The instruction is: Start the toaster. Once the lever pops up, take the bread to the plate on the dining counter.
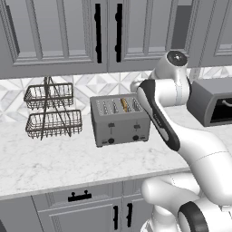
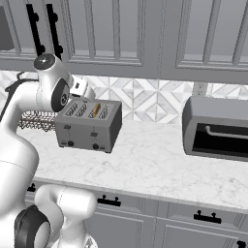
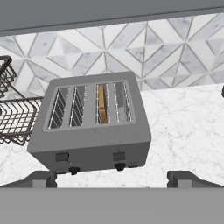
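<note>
The gripper (image 3: pixel 112 178), its fingers spread wide apart and empty, hung above the toaster (image 3: pixel 92 124) (bread (image 3: pixel 102 103) sunk in its third slot), presumably lining up on a lever (image 3: pixel 118 156).

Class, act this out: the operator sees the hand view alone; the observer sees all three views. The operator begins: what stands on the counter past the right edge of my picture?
Observer: A larger dark grey box-shaped appliance, apart from the toaster, with a handle bar across its dark front.
Operator: What hangs above the toaster?
Observer: Grey wall cabinets with long black handles.
Operator: And below the counter?
Observer: Grey drawers with black pulls.
</note>
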